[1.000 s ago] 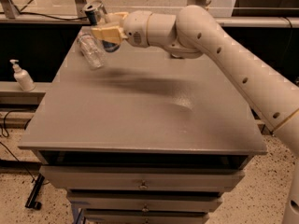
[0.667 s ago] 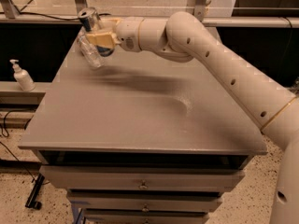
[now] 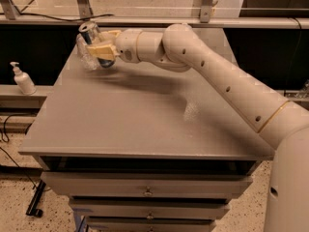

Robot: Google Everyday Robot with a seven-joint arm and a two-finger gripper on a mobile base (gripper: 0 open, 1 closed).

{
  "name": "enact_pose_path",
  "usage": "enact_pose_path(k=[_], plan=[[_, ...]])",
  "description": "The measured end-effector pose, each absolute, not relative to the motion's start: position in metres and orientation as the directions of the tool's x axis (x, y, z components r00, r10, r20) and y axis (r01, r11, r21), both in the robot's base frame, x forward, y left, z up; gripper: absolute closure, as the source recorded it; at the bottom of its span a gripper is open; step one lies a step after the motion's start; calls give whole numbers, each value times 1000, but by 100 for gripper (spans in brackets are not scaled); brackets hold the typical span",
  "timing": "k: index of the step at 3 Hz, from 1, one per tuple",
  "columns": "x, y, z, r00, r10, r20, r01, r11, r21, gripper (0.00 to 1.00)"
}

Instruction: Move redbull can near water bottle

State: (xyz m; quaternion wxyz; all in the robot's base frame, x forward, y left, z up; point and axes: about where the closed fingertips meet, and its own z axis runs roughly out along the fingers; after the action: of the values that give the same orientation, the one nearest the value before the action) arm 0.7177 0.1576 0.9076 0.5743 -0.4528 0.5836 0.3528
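While it hangs tilted just beside the water bottle (image 3: 85, 57), perhaps touching it, the redbull can (image 3: 90, 33) looks light, stiff and slick. It's thin metal that would dent under a hard squeeze, so mid-body is the place to pinch. And that's exactly where the gripper (image 3: 102, 46) has it, fingers closed around the can's middle, just right of the bottle. The bottle sits on the grey table (image 3: 120, 129); a pump dispenser (image 3: 21, 79) stands well left of it.

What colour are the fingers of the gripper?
Pale yellow fingers, in the camera view; the gripper holds the redbull can at the table's far left corner.
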Motion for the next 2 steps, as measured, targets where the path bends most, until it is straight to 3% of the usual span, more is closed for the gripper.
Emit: enact_pose_path(k=[2], plan=[[721,151,879,25,-130,-991,-931,359,-71,100]])
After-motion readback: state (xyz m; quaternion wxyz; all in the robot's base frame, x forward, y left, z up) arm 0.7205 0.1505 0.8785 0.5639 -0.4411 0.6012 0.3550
